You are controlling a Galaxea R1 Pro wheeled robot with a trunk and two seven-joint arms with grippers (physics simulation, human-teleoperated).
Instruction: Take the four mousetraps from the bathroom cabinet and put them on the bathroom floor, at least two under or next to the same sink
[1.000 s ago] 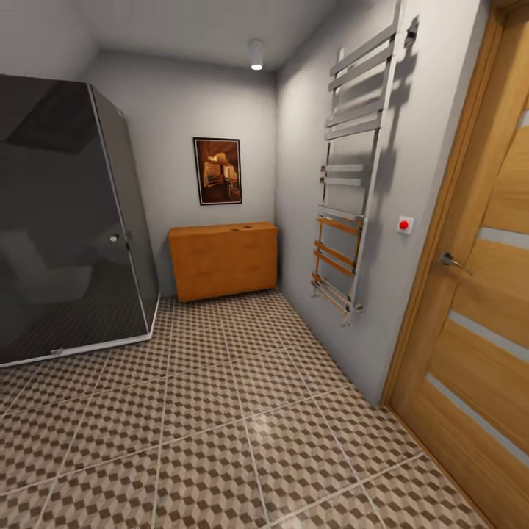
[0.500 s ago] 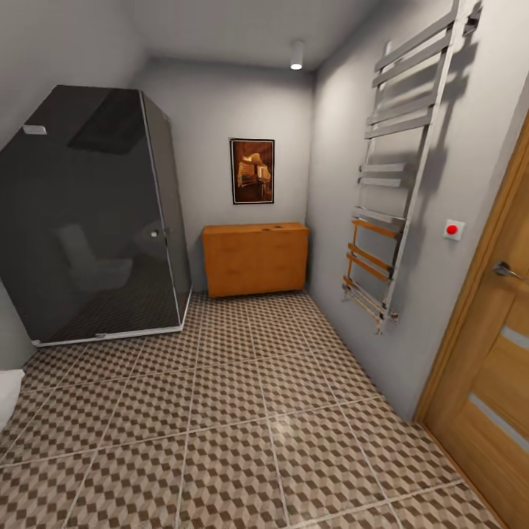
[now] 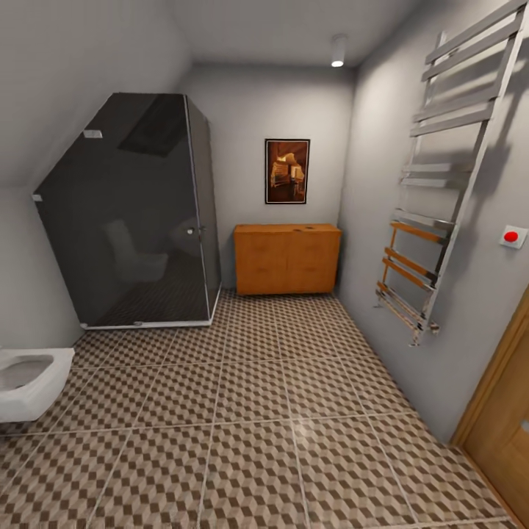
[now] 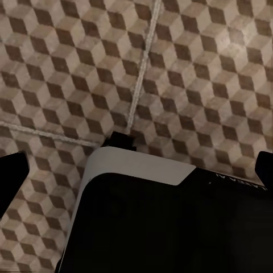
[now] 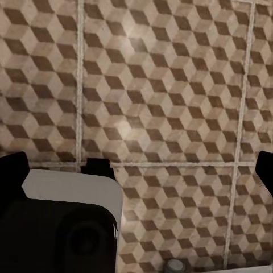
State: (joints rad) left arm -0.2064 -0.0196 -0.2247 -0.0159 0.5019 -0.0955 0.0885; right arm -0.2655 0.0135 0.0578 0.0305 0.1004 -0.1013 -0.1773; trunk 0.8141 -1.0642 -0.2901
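Looking down and ahead, we see the bathroom floor (image 3: pixel 253 411) spread across the lower half of the frame, its cube-patterned tiles split by pale grout lines. In the left wrist view our left gripper (image 4: pixel 139 165) shows dark fingers at both side edges of the picture, spread wide apart with nothing between them but tile and the robot's own black-and-white body (image 4: pixel 165 222) below. In the right wrist view our right gripper (image 5: pixel 139 168) stands the same way, fingers parted wide and holding nothing, over tiled floor. At the lower left of the head view a white toilet (image 3: pixel 29 382) juts from the wall; at the lower right a sliver of a wooden door (image 3: pixel 503 433) shows. Higher on the right wall hang a chrome towel rail (image 3: pixel 433 213) and a small red button (image 3: pixel 513 236). A dark glass shower cabin (image 3: pixel 139 220) fills the middle left. Against the far wall, just right of centre, stands the orange-brown cabinet (image 3: pixel 286 258), its drawers shut; small marks on its top are too small to tell. Above it hangs a framed picture (image 3: pixel 287 170), and a ceiling lamp (image 3: pixel 337 53) glows at the top.
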